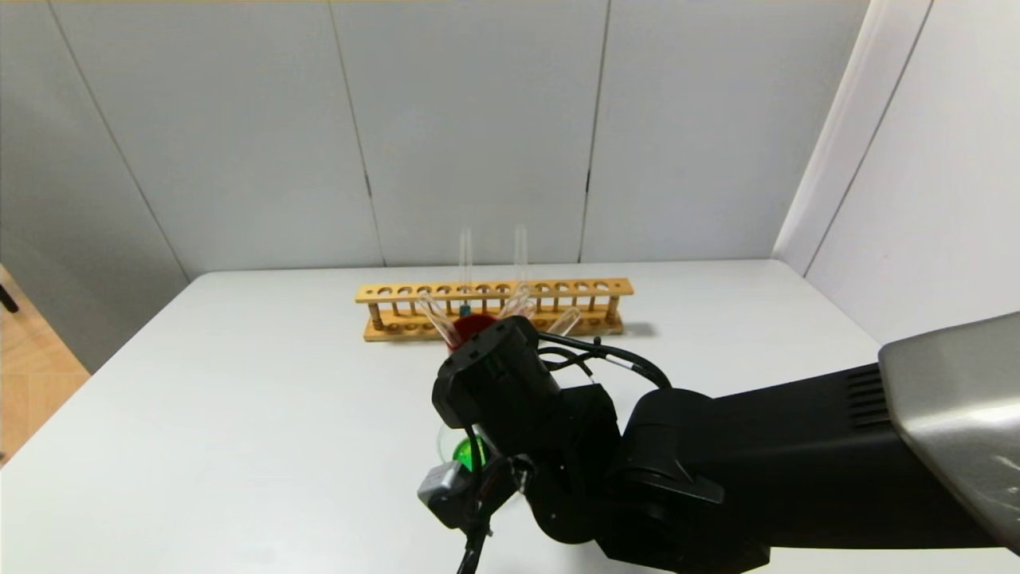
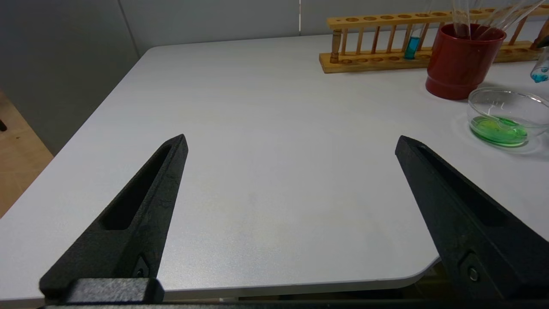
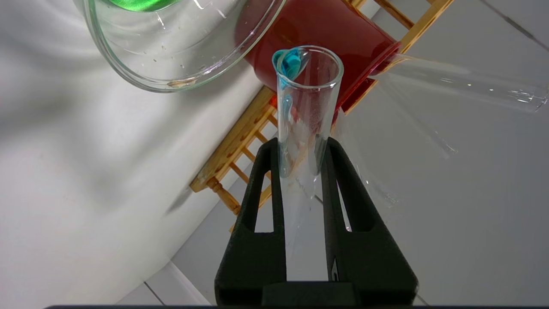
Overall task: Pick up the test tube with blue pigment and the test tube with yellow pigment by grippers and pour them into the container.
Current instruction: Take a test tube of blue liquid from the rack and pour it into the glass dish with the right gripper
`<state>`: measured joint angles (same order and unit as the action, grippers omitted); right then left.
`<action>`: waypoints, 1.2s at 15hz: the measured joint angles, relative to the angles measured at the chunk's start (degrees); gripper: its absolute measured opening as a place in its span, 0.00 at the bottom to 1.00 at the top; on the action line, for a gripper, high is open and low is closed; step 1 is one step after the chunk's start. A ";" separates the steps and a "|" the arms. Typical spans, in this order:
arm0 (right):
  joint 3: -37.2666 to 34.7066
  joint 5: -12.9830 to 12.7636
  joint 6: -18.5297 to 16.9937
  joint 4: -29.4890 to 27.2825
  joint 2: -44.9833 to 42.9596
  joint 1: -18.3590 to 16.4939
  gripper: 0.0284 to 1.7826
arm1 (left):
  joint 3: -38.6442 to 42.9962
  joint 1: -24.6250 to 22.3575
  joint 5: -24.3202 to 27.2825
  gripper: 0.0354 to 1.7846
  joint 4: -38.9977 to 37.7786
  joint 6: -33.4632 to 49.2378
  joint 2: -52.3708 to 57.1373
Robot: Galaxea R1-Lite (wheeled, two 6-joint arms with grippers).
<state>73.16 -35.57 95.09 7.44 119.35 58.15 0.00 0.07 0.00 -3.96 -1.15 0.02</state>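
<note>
Blue tube: we see the test tube with blue pigment [image 3: 306, 111] pinched between the two black fingers [image 3: 266, 189] of the right gripper [image 3: 300, 159], tipped over, with a small teal-blue pool sitting at its open lip; its tip also shows at the edge of the left wrist view [image 2: 539, 73], just above and beside the dish.
Container: the container [image 2: 508, 116] is a low clear glass dish on the white table [image 2: 266, 163], holding a shallow green pool; it stands just in front of the red cup [image 2: 463, 60]. In the head view we catch only a green patch of it [image 1: 468, 453] behind the right arm.
Right gripper: its jaws are pressed onto the tube's glass wall, and the gripper hangs over the dish [image 3: 180, 47], near the table's front.
Left gripper: the left gripper [image 2: 291, 146] has its jaws spread wide and holds nothing, hovering low over bare table well to the left of the dish.
Red cup: several empty clear tubes [image 3: 463, 86] lean in it.
Rack: the wooden rack [image 1: 494, 307] stands behind the cup and holds a tube with blue liquid [image 2: 412, 46].
Yellow tube: we cannot pick out one with yellow liquid.
</note>
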 joint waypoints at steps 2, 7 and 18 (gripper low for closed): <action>-0.01 0.00 0.50 0.09 0.00 0.30 0.14 | 0.00 0.00 0.02 0.96 0.00 0.00 0.00; -0.11 -1.30 0.78 0.05 -0.11 1.50 0.14 | 0.00 0.00 0.02 0.96 0.00 0.00 0.00; -0.45 -3.32 2.93 -0.11 -0.09 2.43 0.14 | 0.00 0.00 0.00 0.96 0.00 0.00 0.00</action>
<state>72.70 -38.89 98.01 7.33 119.26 60.58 0.00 0.07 0.00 -3.96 -1.15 0.02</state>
